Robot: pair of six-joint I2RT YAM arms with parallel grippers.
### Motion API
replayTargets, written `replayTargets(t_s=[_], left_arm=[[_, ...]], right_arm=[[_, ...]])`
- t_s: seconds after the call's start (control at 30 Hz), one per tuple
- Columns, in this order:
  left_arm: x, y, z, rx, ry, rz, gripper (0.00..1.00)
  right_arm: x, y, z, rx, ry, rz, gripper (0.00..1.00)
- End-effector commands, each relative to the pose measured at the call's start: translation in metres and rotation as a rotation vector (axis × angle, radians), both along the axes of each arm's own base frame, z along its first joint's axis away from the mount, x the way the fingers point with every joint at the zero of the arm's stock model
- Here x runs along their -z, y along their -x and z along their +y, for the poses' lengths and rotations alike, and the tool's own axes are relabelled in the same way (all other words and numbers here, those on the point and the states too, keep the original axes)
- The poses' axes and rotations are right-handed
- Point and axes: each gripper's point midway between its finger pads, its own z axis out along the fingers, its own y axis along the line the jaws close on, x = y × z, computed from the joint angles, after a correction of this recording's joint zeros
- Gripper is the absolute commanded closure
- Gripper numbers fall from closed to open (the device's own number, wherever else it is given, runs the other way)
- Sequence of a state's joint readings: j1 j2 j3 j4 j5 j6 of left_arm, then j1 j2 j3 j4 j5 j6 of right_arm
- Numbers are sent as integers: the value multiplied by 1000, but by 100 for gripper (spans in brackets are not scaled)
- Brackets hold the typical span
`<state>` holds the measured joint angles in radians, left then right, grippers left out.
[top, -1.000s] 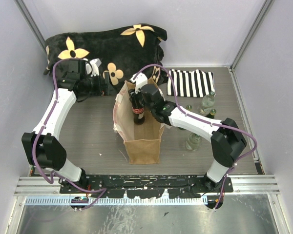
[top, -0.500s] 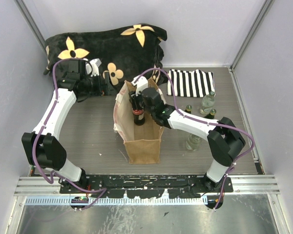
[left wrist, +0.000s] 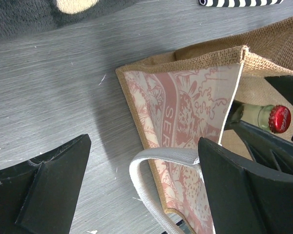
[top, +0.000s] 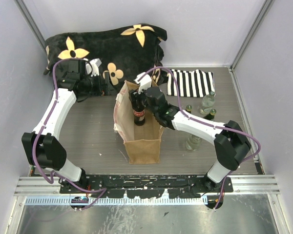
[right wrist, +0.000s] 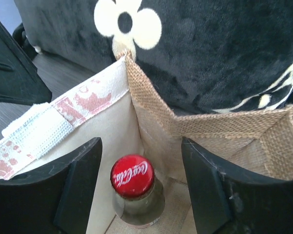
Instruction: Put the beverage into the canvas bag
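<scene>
1. The mouth of the canvas bag (top: 144, 144) gapes wide. The right gripper (right wrist: 140, 146) fills its far end, though, fingers spread either side of the Coca-Cola bottle (right wrist: 132, 176) with just a sliver of air each side of the cap.
2. The near half of the bag's inside is free.
3. The left gripper (left wrist: 144, 141), fingers wide apart, crowds the bag's far-left corner, and the cream strap handle (left wrist: 154, 158) loops out right there.
4. The flowered blanket (top: 112, 44) is piled just behind the bag, so that side's blocked.
5. Right of the bag it's cluttered: glass bottles (top: 193, 141), a striped cloth (top: 190, 83), and the right arm (top: 195, 123) lying across.
6. The bare tabletop (top: 93, 131) left of the bag is the roomiest stretch.
</scene>
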<state>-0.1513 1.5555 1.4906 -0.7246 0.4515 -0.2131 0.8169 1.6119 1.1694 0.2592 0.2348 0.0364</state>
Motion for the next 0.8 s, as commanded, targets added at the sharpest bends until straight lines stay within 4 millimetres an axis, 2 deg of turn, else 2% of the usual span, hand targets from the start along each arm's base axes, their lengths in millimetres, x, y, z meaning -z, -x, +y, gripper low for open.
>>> replayTargets(t_s=[0.0,0.2,0.3,0.37,0.43,0.57,0.7,0.77], left_arm=[[-9,-4,-4,17,16,-25,2],[-9,-3,-4,19,17,-26,2],[-10,-3,-5,21,19,-28,2],[-11,-3,-5,20,22,-30,2],[-12,-4,-6,22,25,-32,2],[-12,-3,-8,27,29,-34,2],[-10,-2,-8,28,31,-30,2],[-8,-1,-8,28,32,-26,2]], right_arm=[[-58,-1,-6,33,-103,-106,28],[-115,-18,-29,165,-108,-156,24],[-135,-29,-54,241,-115,-149,24],[-138,-38,-78,304,-111,-127,23],[-135,-44,-105,368,-96,-107,23],[-113,-45,-155,477,-64,-51,23],[-85,-32,-187,542,-22,-4,23],[-67,-22,-197,562,-6,31,23]])
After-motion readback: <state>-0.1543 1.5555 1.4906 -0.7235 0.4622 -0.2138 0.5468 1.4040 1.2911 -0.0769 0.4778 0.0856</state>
